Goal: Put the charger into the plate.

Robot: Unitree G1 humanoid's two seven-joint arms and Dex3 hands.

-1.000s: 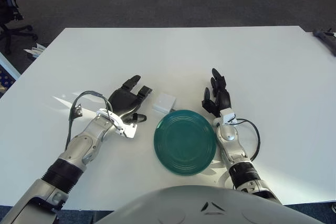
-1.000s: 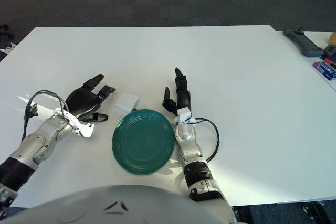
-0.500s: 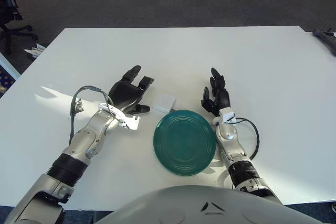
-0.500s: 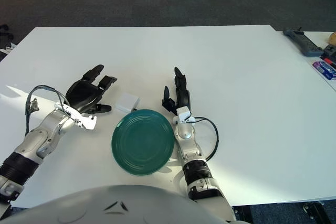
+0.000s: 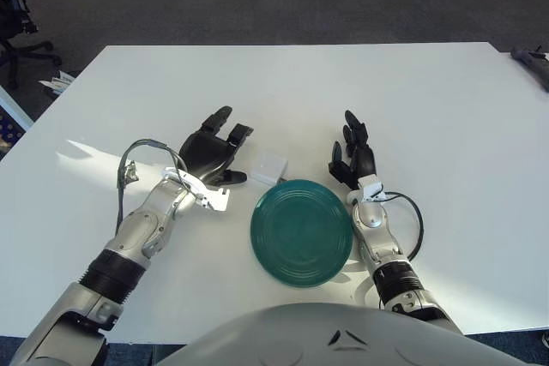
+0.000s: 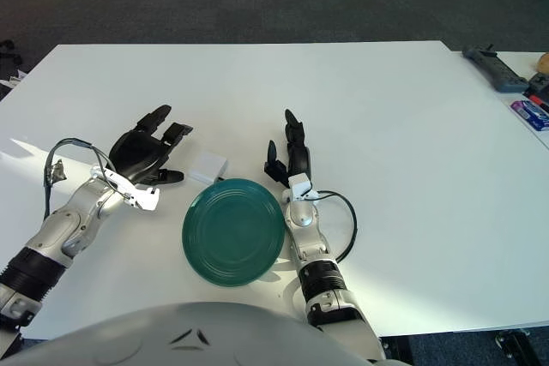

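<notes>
A small white square charger point(image 5: 268, 168) lies flat on the white table, touching the far left rim of a round teal plate point(image 5: 302, 231). My left hand point(image 5: 214, 147) hovers just left of the charger, black fingers spread and holding nothing. A narrow gap separates its thumb from the charger. On the plate's right side is my right hand point(image 5: 351, 158), fingers straight and pointing away from me, holding nothing.
The white table point(image 5: 412, 100) reaches far beyond the plate. A dark tool point(image 6: 494, 69) and a few small items point(image 6: 533, 111) lie at the far right edge. An office chair base point(image 5: 17, 45) stands on the carpet at the far left.
My left hand moved forward and up a little, staying beside the charger. The charger, the plate and my right hand stayed put.
</notes>
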